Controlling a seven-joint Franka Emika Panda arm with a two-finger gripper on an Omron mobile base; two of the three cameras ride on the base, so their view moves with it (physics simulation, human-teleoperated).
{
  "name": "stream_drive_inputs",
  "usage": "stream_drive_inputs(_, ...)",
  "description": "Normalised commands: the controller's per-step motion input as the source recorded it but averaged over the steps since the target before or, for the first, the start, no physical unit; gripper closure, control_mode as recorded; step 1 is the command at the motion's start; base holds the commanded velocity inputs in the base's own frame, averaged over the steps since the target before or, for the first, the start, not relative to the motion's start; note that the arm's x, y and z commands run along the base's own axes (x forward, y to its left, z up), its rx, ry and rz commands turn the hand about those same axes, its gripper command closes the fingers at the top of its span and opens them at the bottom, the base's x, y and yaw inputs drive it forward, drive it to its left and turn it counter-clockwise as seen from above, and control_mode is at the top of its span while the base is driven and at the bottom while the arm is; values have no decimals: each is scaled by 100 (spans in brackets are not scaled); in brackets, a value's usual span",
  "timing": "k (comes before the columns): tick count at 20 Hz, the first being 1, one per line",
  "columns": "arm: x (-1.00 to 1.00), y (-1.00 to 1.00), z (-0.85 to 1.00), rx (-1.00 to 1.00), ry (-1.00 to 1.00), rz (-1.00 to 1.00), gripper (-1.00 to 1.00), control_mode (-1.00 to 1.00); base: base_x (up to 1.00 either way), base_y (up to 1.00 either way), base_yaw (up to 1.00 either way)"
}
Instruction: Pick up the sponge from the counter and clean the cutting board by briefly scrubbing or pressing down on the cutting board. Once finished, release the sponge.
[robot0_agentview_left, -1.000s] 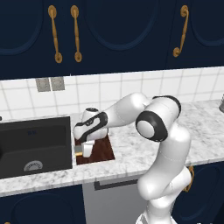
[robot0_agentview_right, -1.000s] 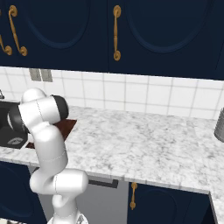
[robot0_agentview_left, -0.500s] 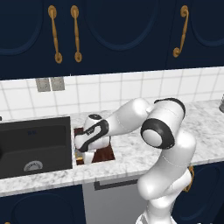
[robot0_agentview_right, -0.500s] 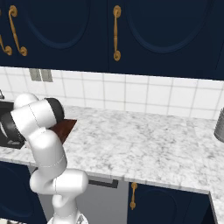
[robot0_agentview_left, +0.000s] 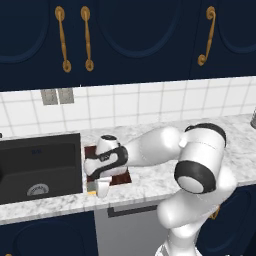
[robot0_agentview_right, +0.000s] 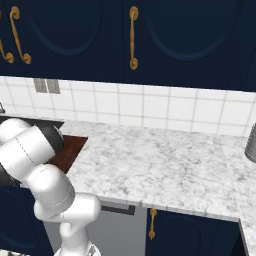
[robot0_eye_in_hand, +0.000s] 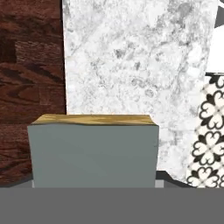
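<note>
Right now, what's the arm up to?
The arm is bent low over the front edge of the counter, with its gripper down at the sponge beside the cutting board. The hand view puts the sponge right up close, but whether the fingers have closed on it can't be told.

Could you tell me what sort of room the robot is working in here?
A rendered home kitchen, most likely: a black sink basin set into the long speckled marble counter, a white square-tiled wall behind it, and dark navy cabinet doors with brass handles above.
</note>
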Motion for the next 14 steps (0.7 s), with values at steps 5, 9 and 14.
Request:
stream_drive_inputs(5,5,-79,74,0,0,0,100,-100,0,0,0)
stream_drive_inputs(9,48,-97,37,2,0,0,100,-100,0,0,0)
stream_drive_inputs(14,50,-77,0,1,0,0,100,-100,0,0,0)
